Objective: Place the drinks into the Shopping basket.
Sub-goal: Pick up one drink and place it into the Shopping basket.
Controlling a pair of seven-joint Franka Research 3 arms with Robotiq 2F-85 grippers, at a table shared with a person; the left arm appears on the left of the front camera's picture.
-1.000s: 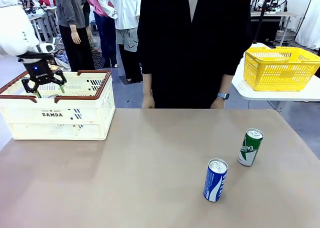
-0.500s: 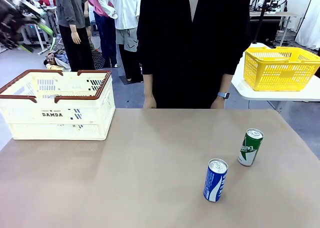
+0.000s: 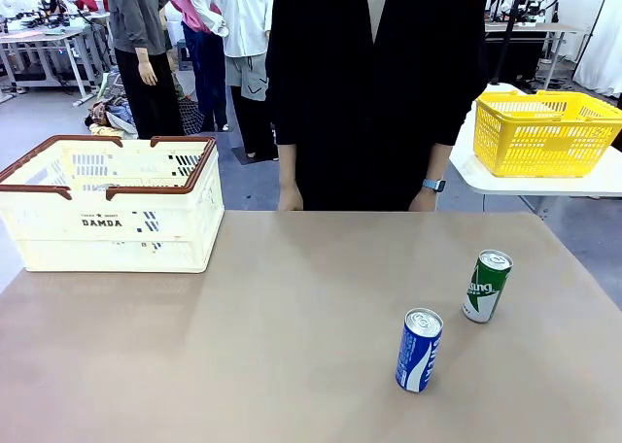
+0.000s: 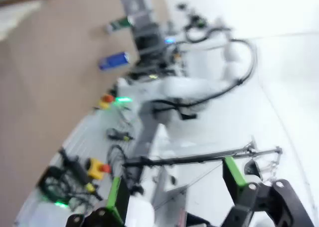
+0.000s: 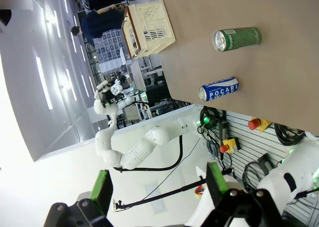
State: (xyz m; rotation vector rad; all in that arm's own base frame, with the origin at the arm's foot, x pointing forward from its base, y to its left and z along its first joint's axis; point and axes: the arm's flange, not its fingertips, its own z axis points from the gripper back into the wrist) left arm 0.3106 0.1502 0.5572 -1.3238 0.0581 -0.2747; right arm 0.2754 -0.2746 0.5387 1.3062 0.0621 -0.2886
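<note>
Both arms are drawn off the table. The left gripper [image 4: 174, 192] has its jaws spread with nothing between them, and the right gripper [image 5: 159, 184] is released just as wide and also holds nothing.

Closest to the table's [image 3: 243, 365] near edge, right of the middle, the blue can [image 3: 419, 351] stands upright. The green can [image 3: 486, 286] stands upright just beyond it, nearer the right edge. The two are close but apart.

So at least these two drinks are not yet placed. The Shopping basket [image 3: 107, 205] sits at the far left corner with its top open. Its near wall hides the floor, so I cannot tell whether any cans lie inside.

The bare tabletop between the cans and the basket looks like free room for a carry. Along the far edge the person's hands [image 3: 288, 199] hang just behind the middle, so a crossing path is best kept low and near. A yellow basket [image 3: 544, 132] sits on a separate surface past the far right corner.
</note>
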